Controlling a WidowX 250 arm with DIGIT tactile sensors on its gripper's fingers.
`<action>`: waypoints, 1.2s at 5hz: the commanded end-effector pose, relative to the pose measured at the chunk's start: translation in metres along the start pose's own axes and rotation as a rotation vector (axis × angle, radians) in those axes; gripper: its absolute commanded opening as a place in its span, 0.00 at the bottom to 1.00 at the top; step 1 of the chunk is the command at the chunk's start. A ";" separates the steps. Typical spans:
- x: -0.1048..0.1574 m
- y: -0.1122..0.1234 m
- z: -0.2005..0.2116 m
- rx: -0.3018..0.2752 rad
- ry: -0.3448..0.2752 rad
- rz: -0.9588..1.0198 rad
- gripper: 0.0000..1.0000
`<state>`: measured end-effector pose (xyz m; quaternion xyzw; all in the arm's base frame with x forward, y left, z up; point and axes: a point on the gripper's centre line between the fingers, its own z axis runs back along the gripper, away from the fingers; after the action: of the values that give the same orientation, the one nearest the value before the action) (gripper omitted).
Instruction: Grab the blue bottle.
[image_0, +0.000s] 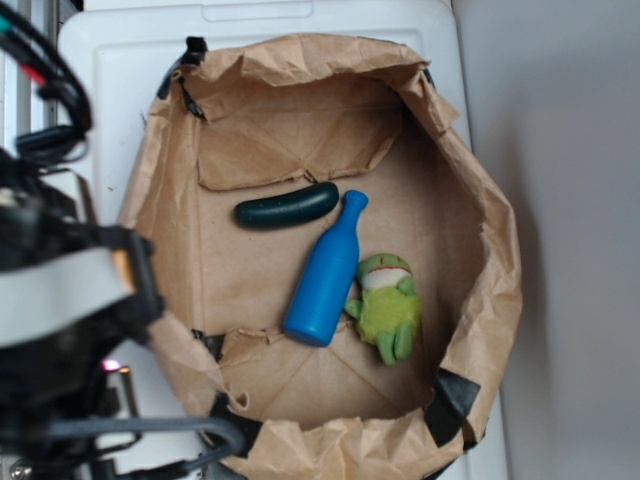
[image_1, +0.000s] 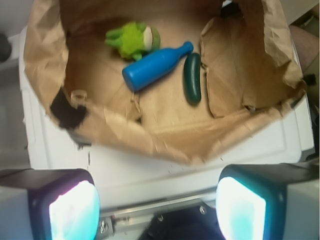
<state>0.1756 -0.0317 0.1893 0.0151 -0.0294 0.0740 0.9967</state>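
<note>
The blue bottle (image_0: 325, 275) lies on its side on the brown paper floor of a paper-lined bin (image_0: 480, 300), neck pointing to the far side. In the wrist view the blue bottle (image_1: 152, 66) sits far ahead, between the plush frog and the dark green toy. My gripper (image_1: 157, 207) is open, its two pads wide apart with nothing between them, held high over the white bin's near rim, well short of the bottle. In the exterior view only the dark arm body (image_0: 60, 300) shows at the left; the fingers are hidden there.
A dark green cucumber-shaped toy (image_0: 287, 206) lies just left of the bottle's neck. A lime-green plush frog (image_0: 387, 302) touches the bottle's right side. Crumpled paper walls (image_1: 45, 60) rise all round. The white bin's rim (image_1: 150, 165) lies below my gripper.
</note>
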 end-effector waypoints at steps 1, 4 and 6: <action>-0.010 0.009 -0.020 0.013 -0.022 0.232 1.00; -0.009 0.005 -0.019 -0.027 -0.011 0.258 1.00; -0.009 0.005 -0.019 -0.027 -0.011 0.258 1.00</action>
<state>0.1628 -0.0316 0.1644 0.0037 -0.0258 0.1873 0.9820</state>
